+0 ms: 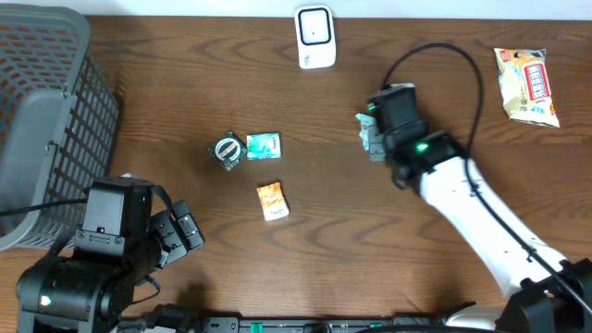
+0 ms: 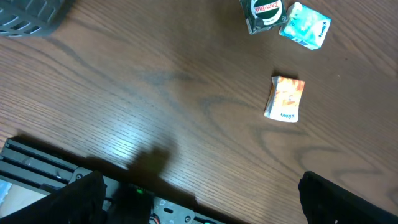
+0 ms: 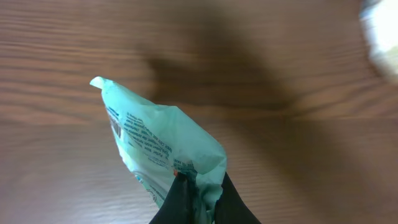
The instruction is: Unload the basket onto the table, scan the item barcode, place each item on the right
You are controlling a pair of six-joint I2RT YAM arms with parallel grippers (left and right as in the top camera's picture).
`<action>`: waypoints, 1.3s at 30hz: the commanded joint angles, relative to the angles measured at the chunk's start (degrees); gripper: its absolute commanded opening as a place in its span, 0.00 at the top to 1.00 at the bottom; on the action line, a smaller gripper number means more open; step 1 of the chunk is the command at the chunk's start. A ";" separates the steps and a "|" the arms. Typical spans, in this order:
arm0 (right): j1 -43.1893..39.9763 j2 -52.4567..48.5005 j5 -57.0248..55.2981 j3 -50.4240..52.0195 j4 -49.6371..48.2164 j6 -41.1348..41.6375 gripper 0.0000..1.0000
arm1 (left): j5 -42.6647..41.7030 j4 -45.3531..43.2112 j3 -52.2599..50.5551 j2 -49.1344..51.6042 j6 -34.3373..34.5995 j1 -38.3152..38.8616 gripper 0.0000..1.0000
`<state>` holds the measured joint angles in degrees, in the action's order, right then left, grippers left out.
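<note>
Pinched shut on one crimped end by the right tool (image 3: 198, 186), a pale green packet (image 3: 161, 143) is held above the surface (image 3: 298, 62), near the white scanner (image 1: 314, 37). It is judged light, soft and crinkly, best gripped by its seam. Spread wide and empty, the left tool (image 1: 182, 233) is parked. Nothing is seen inside the grey basket (image 1: 55, 111).

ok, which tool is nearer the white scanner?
Right. The right tool is just right of the scanner, a little toward the robot; the left tool sits at the front by the basket.
</note>
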<state>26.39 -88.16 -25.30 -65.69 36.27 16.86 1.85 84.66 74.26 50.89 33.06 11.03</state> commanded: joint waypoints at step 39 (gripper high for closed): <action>5.09 -10.23 26.43 -1.05 -6.05 16.35 0.28 | 0.31 0.15 -0.04 -0.04 0.26 0.04 0.02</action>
<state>31.97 -95.88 -10.59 -66.30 30.70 27.09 1.85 84.64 74.26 50.89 33.06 11.05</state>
